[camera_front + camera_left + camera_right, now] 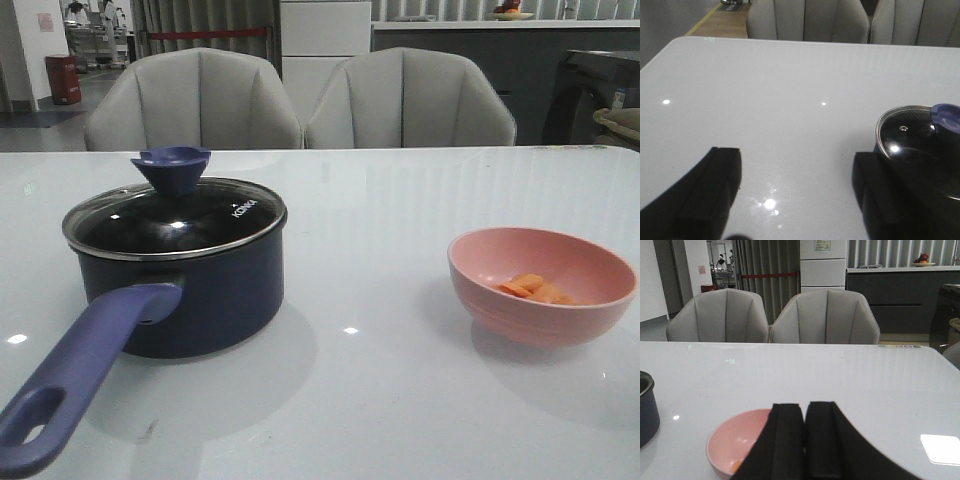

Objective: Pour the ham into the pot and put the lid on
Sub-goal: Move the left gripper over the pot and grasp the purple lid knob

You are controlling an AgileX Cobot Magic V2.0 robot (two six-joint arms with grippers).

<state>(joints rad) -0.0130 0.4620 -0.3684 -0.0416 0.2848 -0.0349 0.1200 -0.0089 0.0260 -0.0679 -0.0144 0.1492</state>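
Glossy white table, grey chairs behind

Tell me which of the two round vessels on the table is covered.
The dark navy pot, front left: the glass lid with its blue knob sits on its rim. The pink bowl on the right is open, ham showing inside.

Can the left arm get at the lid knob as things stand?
Probably yes. The left gripper is open over bare table, with the lid and its knob close beside it, and nothing visible lies between or over the knob.
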